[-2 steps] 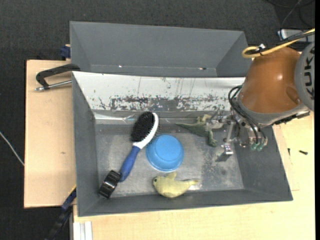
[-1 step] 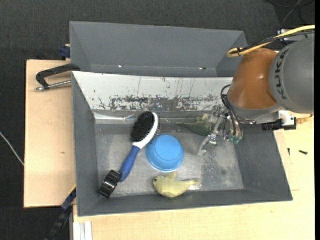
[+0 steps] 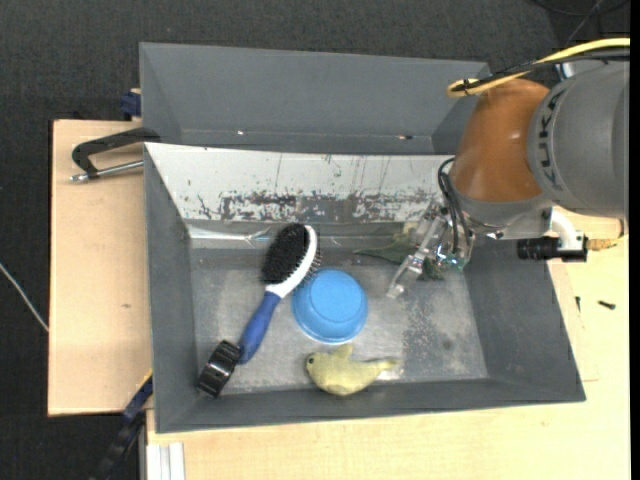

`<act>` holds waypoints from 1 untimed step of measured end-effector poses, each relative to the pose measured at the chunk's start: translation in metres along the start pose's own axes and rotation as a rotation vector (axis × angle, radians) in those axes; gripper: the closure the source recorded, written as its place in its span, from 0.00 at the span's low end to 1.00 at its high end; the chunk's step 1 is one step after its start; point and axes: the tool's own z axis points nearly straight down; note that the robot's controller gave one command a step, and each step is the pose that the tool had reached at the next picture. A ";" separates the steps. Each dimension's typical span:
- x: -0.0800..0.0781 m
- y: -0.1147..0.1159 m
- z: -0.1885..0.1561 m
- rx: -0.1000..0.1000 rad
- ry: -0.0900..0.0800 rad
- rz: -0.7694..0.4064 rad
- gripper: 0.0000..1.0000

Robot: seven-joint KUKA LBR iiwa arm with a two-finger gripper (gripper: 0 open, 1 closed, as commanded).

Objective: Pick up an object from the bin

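Bright, even overhead light. The grey metal bin's scuffed back wall (image 3: 300,183) glares white behind and left of the two-finger gripper (image 3: 412,271); shadows are soft.

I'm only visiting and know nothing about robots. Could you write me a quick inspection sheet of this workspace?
Surface: grey metal bin, floor scuffed, back wall speckled.
Job's things: hairbrush with a blue handle, lying at an angle left of centre; blue bowl just right of it; yellowish lump by the front wall.
Also in the bin: dark green leafy object near the back wall.
Gripper: gripper at the dark green leafy object, right of the blue bowl and apart from it.
Cables: yellow cable running over the arm's orange cover.
Surroundings: dark carpet.
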 end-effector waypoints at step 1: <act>-0.001 0.009 0.009 -0.004 -0.008 0.248 0.00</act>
